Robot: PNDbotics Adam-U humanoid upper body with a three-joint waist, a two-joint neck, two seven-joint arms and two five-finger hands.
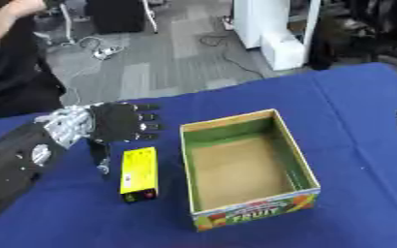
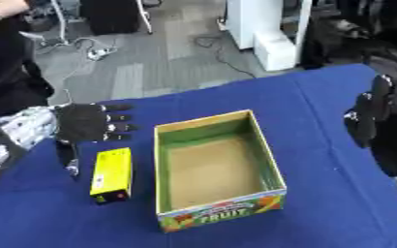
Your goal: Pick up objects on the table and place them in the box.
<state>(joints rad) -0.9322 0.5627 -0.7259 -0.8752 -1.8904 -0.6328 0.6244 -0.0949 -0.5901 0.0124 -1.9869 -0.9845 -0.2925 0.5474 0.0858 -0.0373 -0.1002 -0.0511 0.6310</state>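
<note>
A yellow rectangular box (image 1: 139,174) with a black end lies flat on the blue table, just left of the open cardboard fruit box (image 1: 245,166). The fruit box holds nothing that I can see; its inside is green-walled with a brown floor. My left hand (image 1: 117,122) hovers open above and behind the yellow box, fingers straight toward the fruit box and thumb hanging down beside the yellow box's left edge. My right hand (image 2: 373,114) hangs at the right edge, fingers relaxed, holding nothing.
The blue tablecloth (image 1: 337,101) covers the whole table, whose far edge runs diagonally across the upper view. A person in dark clothes sits beyond the far left corner. Cables and white furniture are on the floor behind.
</note>
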